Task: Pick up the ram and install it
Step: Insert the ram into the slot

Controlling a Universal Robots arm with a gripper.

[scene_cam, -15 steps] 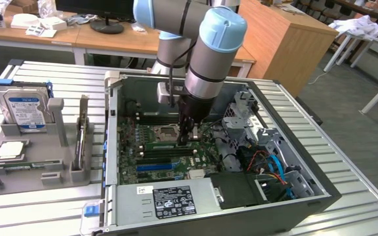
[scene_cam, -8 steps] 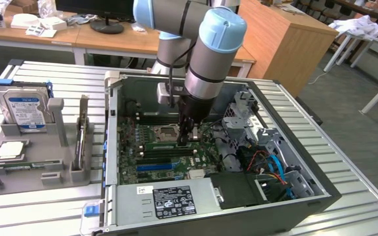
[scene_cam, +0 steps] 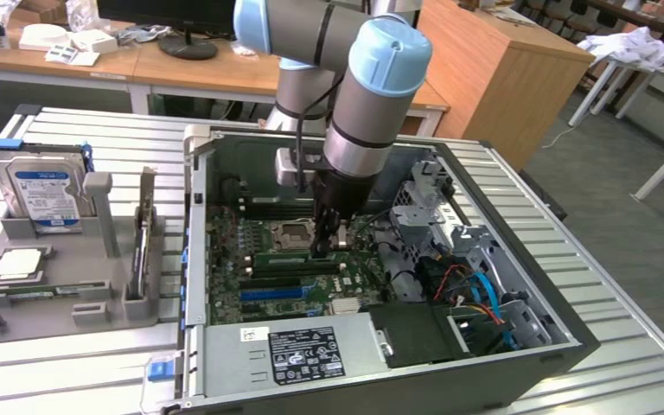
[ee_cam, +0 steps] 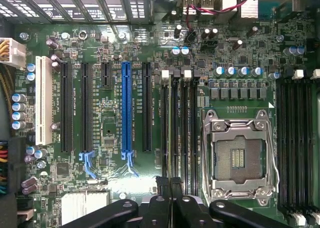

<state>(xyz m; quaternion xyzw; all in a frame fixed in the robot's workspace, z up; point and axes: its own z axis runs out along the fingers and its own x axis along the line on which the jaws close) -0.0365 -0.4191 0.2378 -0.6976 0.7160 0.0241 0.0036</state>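
Closest to the wrist camera, the gripper (ee_cam: 170, 180) is pinched nearly shut on the ram (ee_cam: 172, 138), which it holds edge-on along the memory slots just beside the processor socket (ee_cam: 239, 155). The open computer case (scene_cam: 539, 346) lies on a ribbed metal table (scene_cam: 609, 285), with wooden desks and a cabinet (scene_cam: 482, 69) behind. The arm (scene_cam: 367, 104) hides the motherboard beyond the socket, and it cannot be told whether the stick is seated. In the exterior view the ram (scene_cam: 297, 257) shows as a thin green strip just below the socket. A hard drive (scene_cam: 41, 186) stands well apart from the socket, outside the case.
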